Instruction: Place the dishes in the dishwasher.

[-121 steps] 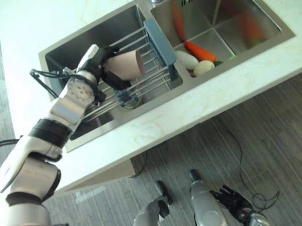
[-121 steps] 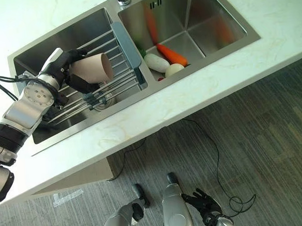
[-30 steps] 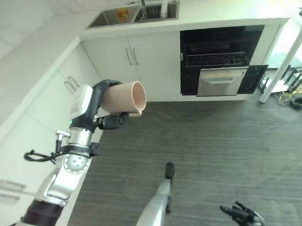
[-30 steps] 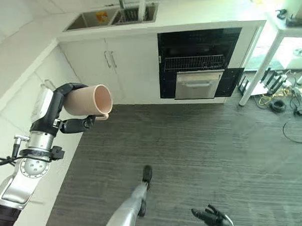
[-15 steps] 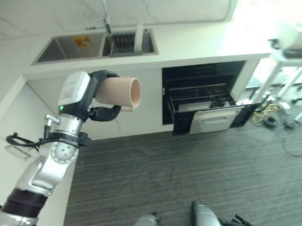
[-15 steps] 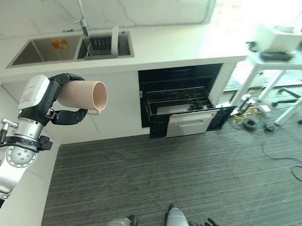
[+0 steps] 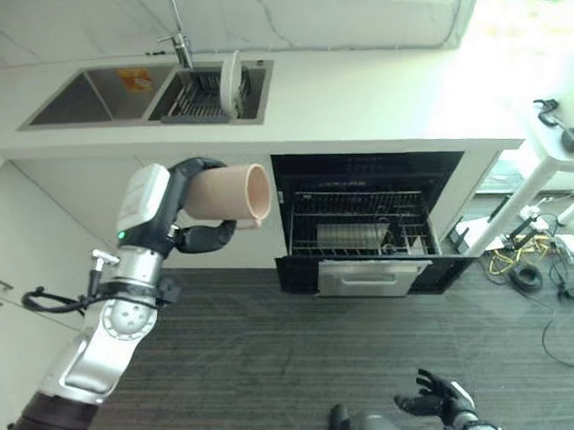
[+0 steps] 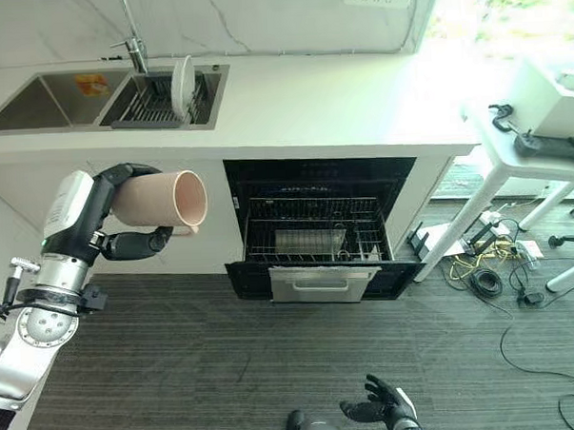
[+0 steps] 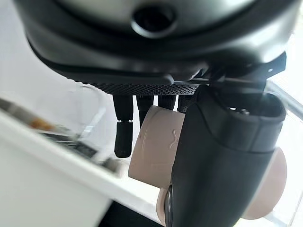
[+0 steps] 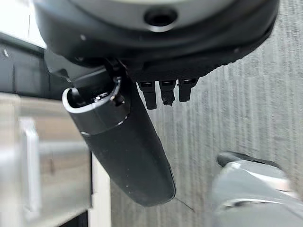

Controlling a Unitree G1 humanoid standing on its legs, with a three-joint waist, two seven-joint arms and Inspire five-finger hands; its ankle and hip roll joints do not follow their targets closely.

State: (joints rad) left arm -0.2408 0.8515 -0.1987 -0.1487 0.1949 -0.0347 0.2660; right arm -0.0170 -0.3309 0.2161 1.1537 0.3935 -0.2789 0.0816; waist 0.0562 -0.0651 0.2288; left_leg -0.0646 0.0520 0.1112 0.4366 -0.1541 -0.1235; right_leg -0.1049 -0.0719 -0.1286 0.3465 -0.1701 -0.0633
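- Gripping a beige cup [image 7: 223, 193], your left hand [image 7: 193, 202] has its fingers and thumb curled round the body; the cup lies on its side in the air, mouth pointing right toward the dishwasher [image 7: 368, 226].
- You can see the cup is smooth and pale pink-beige, with a thin rim and a small embossed mark.
- Your right hand [image 8: 379, 405] is held up well above the floor [image 8: 227, 360], fingers spread and relaxed, holding nothing.
- The dishwasher stands open under the white counter [image 7: 377, 92], its wire rack [image 8: 311, 228] pulled out with a plate-like piece inside.
- On the far left, a sink [image 7: 86, 95] holds a drying rack [image 8: 153, 99] with a white plate [image 8: 179, 87] upright.
- You have dark striped flooring and white cabinets.
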